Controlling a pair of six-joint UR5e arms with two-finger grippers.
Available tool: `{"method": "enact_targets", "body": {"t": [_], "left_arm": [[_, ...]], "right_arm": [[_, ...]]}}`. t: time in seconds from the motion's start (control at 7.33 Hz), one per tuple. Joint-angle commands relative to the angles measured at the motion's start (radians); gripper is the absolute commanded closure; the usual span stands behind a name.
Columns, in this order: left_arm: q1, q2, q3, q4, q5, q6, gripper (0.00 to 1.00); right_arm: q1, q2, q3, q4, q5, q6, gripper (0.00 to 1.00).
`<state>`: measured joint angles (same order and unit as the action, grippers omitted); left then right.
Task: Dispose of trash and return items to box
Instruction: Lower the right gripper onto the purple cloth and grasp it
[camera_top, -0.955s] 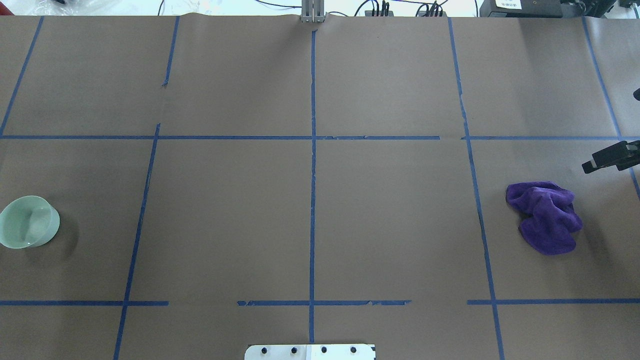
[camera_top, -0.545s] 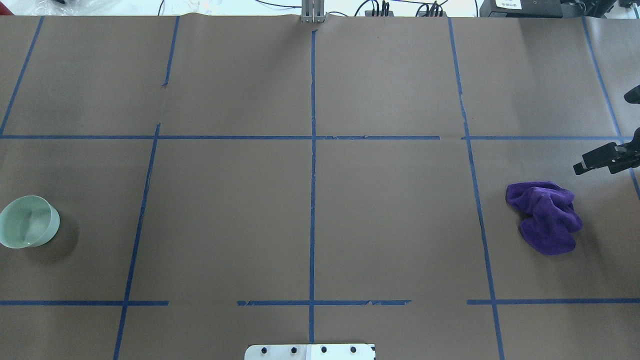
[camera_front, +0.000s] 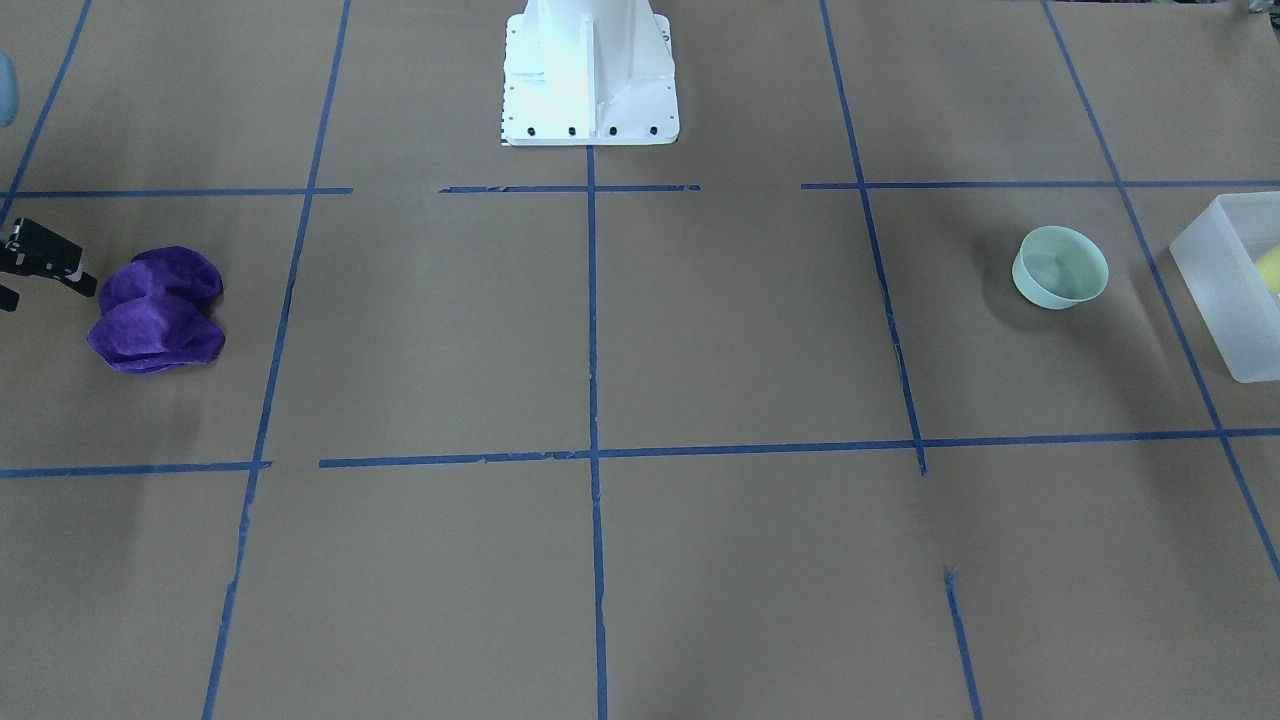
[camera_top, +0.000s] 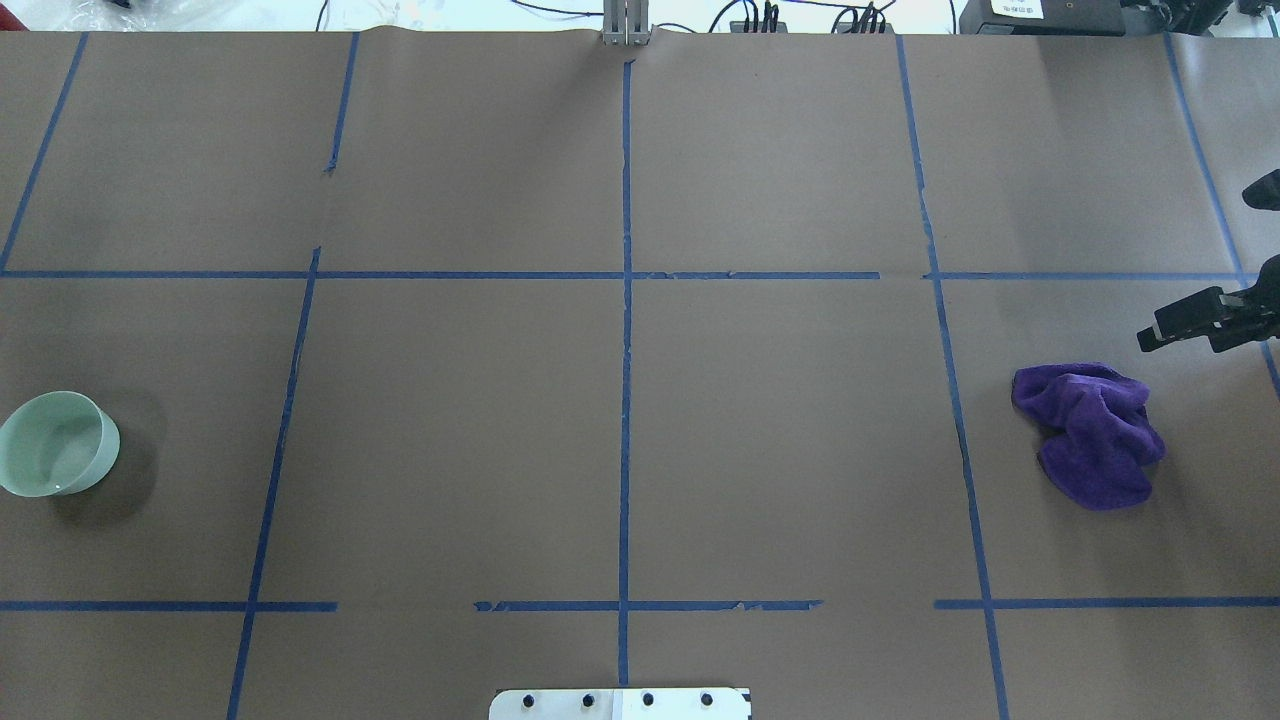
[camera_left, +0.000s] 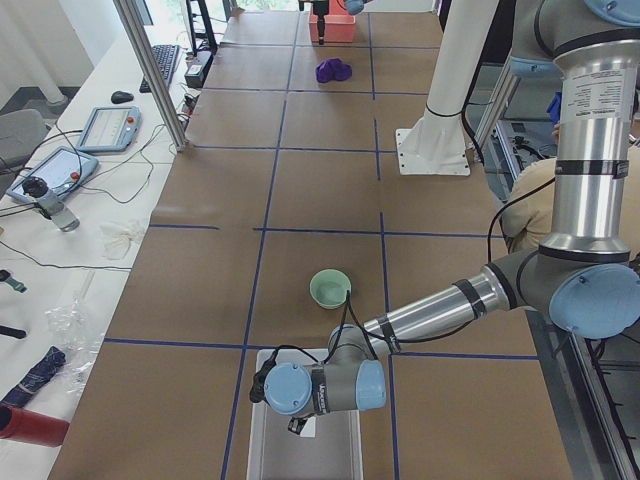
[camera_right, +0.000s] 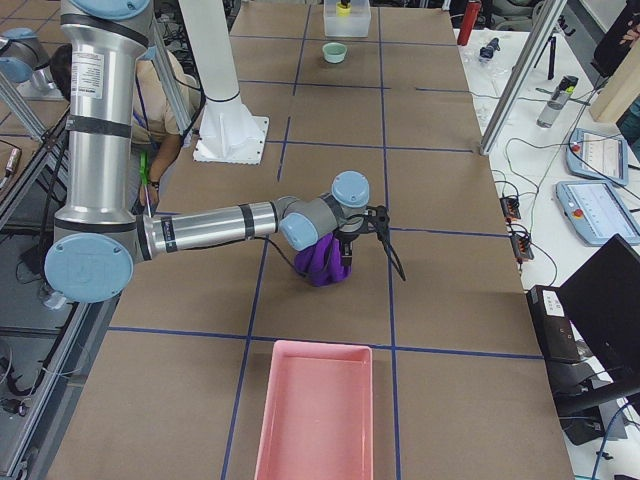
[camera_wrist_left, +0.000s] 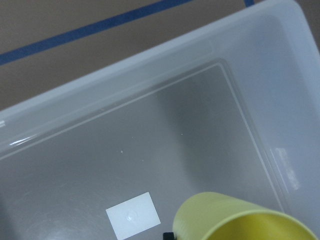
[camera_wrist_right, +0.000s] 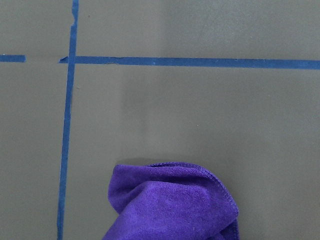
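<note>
Best to pinch the soft, light, limp purple cloth (camera_top: 1090, 435) at lower right on its raised fold — using the right gripper (camera_top: 1195, 268), splayed wide.

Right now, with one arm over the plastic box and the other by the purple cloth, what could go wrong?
1. The left arm passes close by the bowl; swinging away from the box, it might knock the bowl over.
2. The purple cloth is crumpled and shows only at the right wrist view's bottom edge, so the right end effector may pinch just one fold and drop it.
</note>
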<state>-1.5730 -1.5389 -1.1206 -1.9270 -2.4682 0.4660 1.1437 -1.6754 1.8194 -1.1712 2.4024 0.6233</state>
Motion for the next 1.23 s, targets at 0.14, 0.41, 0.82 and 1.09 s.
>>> {"method": "enact_targets", "body": {"t": [0.14,0.41,0.82,1.09], "left_arm": [[0.036,0.000,0.067,-0.066,-0.005,-0.003,1.00],[0.037,0.000,0.065,-0.067,-0.006,-0.003,0.54],[0.034,0.023,-0.104,-0.050,-0.023,-0.068,0.00],[0.030,0.046,-0.274,-0.009,-0.029,-0.191,0.00]], "right_arm": [[-0.088,-0.024,0.058,0.001,-0.072,0.102,0.00],[-0.213,-0.024,0.076,0.030,-0.173,0.264,0.00],[-0.312,-0.038,0.075,0.044,-0.284,0.322,0.00],[-0.343,-0.055,0.070,0.044,-0.340,0.322,0.11]]}}
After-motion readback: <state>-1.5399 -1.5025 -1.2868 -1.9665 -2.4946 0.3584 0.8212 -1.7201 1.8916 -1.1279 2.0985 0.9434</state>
